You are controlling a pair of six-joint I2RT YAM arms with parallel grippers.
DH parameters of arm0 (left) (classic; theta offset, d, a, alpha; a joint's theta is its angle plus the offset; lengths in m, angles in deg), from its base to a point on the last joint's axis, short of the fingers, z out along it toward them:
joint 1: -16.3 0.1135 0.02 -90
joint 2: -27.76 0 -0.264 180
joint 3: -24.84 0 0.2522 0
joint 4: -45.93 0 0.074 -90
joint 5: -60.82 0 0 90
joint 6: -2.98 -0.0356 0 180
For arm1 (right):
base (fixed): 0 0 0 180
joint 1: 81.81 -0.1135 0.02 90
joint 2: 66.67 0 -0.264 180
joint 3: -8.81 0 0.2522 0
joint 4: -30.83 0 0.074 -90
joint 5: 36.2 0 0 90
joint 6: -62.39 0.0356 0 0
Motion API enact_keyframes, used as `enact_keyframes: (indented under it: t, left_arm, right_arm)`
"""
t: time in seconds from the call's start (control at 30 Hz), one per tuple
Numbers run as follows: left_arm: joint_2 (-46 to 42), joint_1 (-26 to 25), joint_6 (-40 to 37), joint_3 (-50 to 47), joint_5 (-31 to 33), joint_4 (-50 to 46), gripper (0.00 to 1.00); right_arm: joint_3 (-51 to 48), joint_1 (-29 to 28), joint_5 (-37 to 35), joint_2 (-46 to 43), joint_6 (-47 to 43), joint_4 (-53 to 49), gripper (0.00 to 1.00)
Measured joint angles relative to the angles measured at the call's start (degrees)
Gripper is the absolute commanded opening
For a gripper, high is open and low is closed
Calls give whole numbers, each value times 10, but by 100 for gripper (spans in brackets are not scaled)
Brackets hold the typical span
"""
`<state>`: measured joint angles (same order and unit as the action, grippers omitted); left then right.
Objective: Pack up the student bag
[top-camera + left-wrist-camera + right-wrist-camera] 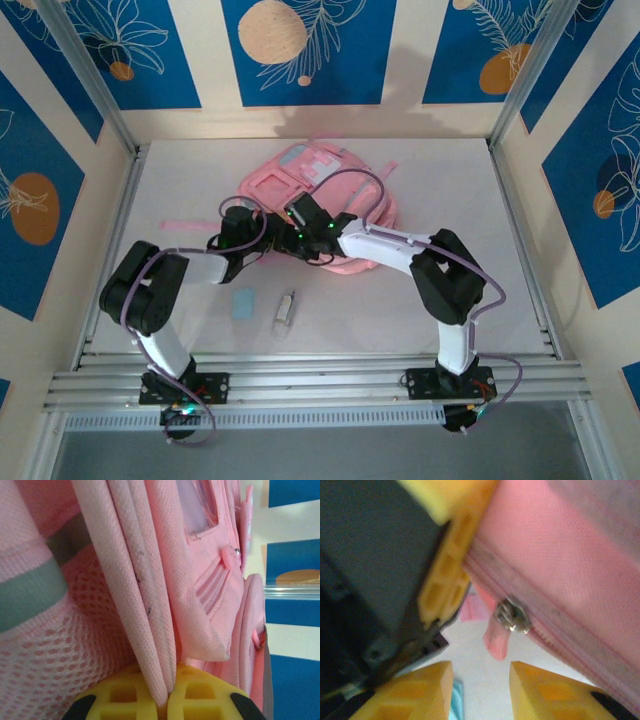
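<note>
- My left tool (167, 703) is clamped tight on a fold of the student bag (272, 186). In its wrist view the pink weave runs straight down between the two yellow fingers (202, 700), with no gap left on either side of the cloth.
- My right tool (481, 672) stands partly open, with bare white surface showing through the gap between its pads, and it has hold of nothing.
- Just past the right tool's tips, a metal zip slider (511, 615) sits on the bag's seam. A pink pull tab (496, 641) hangs from it and ends just short of the gap, not inside it.
- In the same wrist view, the left tool's yellow finger and dark body press against the bag's edge, close beside the slider.
- From above, the bag lies flat on the tabletop (400, 310), towards the far wall and about midway across. Both tools meet at the left part of the bag's near edge, the right one slightly nearer to me than the left one.
- The cloth beside the left tool's grip shows a mesh pocket (55, 665) crossed by a blue-grey band (27, 592).
- Nearer to me than the bag and clear of it lie a small pale blue card (243, 303) and a slim whitish stick (285, 310), close beside each other.
- Left of the bag, a thin pink strip (185, 224) lies on the tabletop; I cannot tell what it is.
</note>
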<state>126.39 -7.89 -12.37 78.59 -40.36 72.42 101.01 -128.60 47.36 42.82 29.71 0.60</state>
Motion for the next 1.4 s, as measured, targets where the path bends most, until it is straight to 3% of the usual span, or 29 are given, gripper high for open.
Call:
enact_keyframes:
  t: [0.43, 0.67, 0.73, 1.03, 1.4]
  left_arm:
    - [-4, -13, -2, -1, 3, -4, 0]
    - [-12, -14, -2, 0, 6, -9, 0]
    - [-12, -14, -2, 1, 6, -9, 0]
    - [-12, -5, -29, 17, -3, -31, 0]
    - [-10, 12, -87, 44, -38, -88, 0]
  right_arm:
    - [-59, 11, -30, -3, 30, 75, 36]
    - [-54, 15, -26, 7, 14, 72, 4]
    - [-51, 15, -20, 7, 4, 76, 0]
    - [-51, 19, -8, -9, -47, 55, 0]
    - [-32, 39, 20, -30, -143, -92, 0]
